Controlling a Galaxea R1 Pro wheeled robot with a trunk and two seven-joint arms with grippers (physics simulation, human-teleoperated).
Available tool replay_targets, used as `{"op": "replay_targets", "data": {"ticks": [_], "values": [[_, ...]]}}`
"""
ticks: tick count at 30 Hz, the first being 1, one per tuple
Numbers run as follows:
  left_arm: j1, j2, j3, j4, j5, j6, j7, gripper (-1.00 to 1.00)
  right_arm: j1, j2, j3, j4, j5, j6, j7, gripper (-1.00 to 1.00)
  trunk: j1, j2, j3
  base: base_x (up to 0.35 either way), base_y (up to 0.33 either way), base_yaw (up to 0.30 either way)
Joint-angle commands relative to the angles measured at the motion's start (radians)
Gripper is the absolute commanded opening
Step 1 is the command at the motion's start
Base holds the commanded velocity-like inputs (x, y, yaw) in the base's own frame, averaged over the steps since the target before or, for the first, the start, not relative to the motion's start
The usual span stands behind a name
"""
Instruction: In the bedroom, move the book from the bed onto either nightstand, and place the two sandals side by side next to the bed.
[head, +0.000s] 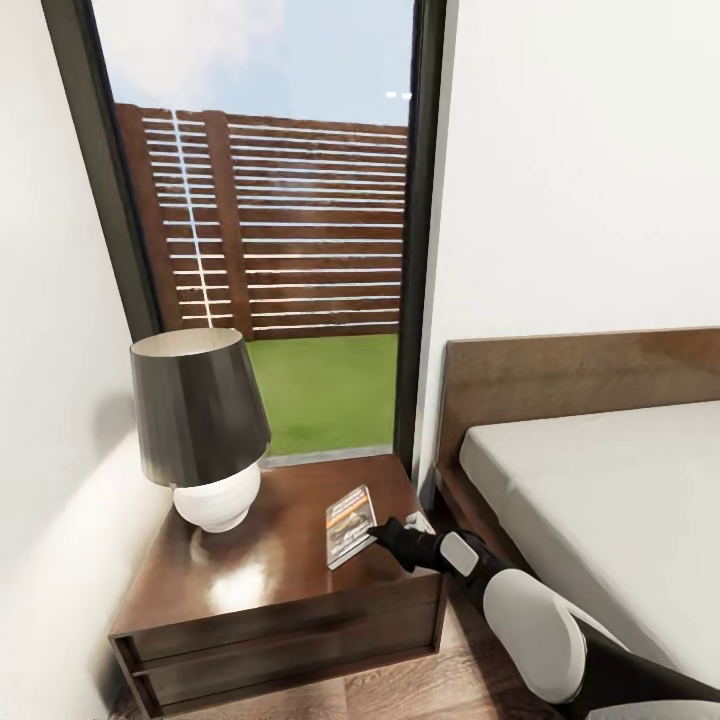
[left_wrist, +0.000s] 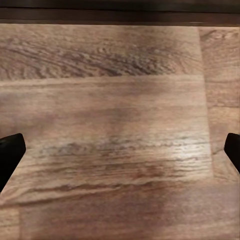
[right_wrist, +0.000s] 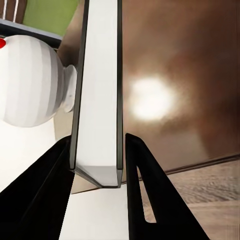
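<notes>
The book (head: 350, 524), dark with an orange band, is tilted over the right front part of the nightstand (head: 270, 575), a dark glossy wooden table. My right gripper (head: 388, 535) is shut on the book's near edge. In the right wrist view the book's white page edge (right_wrist: 97, 100) runs between the two black fingers (right_wrist: 50, 190) of the right gripper (right_wrist: 97, 141). I cannot tell whether the book touches the top. The bed (head: 600, 490) lies to the right. My left gripper (left_wrist: 120, 152) is open over bare plank floor (left_wrist: 115, 100). The sandals are out of view.
A lamp (head: 200, 420) with a dark shade and white ribbed base (right_wrist: 30, 80) stands on the nightstand's back left. A tall window (head: 280, 230) is behind it, a white wall close on the left. A narrow floor gap separates nightstand and bed frame.
</notes>
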Motion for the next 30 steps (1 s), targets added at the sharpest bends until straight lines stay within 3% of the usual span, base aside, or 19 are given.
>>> {"op": "replay_targets", "data": {"ticks": [1, 10, 15, 16, 21, 30], "values": [[0.000, 0.000, -0.003, -0.003, 0.010, 0.004, 0.008, 1.00, 0.000, 0.000, 0.002, -0.002, -0.011, 0.008, -0.005, -1.00, 0.000, 0.000, -0.001, 0.000, 0.000, 0.000], [0.018, -0.002, -0.002, -0.065, 0.013, 0.006, 0.026, 1.00, -0.005, 0.001, 0.002, -0.002, -0.011, 0.008, -0.012, -1.00, 0.000, 0.000, -0.001, 0.000, 0.000, 0.000], [0.090, -0.003, -0.002, -0.181, 0.012, 0.049, 0.033, 1.00, -0.005, 0.001, 0.002, -0.002, -0.011, 0.008, -0.013, -1.00, 0.004, -0.007, -0.004, 0.000, 0.000, 0.000], [0.129, -0.003, -0.001, -0.254, 0.011, 0.074, 0.042, 1.00, -0.005, 0.001, 0.002, -0.002, -0.011, 0.007, -0.014, -1.00, 0.007, -0.014, -0.007, 0.000, 0.000, 0.000], [0.228, -0.003, 0.000, -0.422, 0.012, 0.119, 0.090, 1.00, -0.008, 0.001, 0.002, -0.002, -0.011, 0.007, -0.015, -1.00, 0.027, -0.049, -0.023, 0.000, 0.000, 0.000], [0.287, -0.003, -0.003, -0.517, 0.014, 0.156, 0.127, 1.00, -0.017, 0.003, 0.002, -0.002, -0.012, 0.007, -0.015, -1.00, 0.035, -0.064, -0.033, 0.000, 0.000, 0.000]]}}
